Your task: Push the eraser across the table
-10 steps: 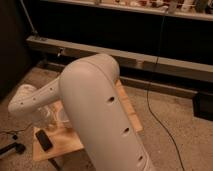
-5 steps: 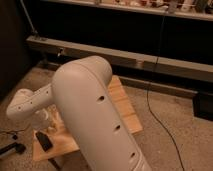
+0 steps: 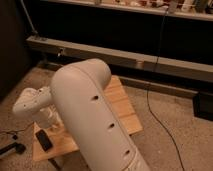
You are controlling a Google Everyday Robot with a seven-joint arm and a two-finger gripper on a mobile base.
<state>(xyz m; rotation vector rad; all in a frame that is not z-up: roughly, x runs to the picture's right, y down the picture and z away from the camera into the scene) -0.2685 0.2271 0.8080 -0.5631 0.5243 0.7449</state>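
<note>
Eraser (image 3: 44, 140) is the thing to watch, though from where I stand the robot's arm (image 3: 92, 107) fills most of the view. A fat white link rises from below, bends at a rounded elbow over the middle of the table (image 3: 124, 107), and a slimmer forearm (image 3: 31, 102) runs off to the left. Under it the table shows its pale wooden top along the right edge and at the far right corner, with another strip at the near left corner; the arm hides the middle. The table stands on a speckled floor (image 3: 172, 132), and a dark cable (image 3: 152, 102) trails past its right edge. The gripper (image 3: 49, 119) hangs low at the end of the forearm, over the left part of the top and just beyond the eraser. I cannot tell whether it is clenched or released, but it does not seem to touch the block. The eraser itself, small, flat and black, lies on the wood close to the near left corner, hard by the left edge. With the block so near that corner, I would say the push has hardly got going, if at all. Almost the whole top lies ahead of it. What remains, as I judge it, is to set the gripper against the block's side and slide it over the wood toward the opposite edge without letting it slip off.
</note>
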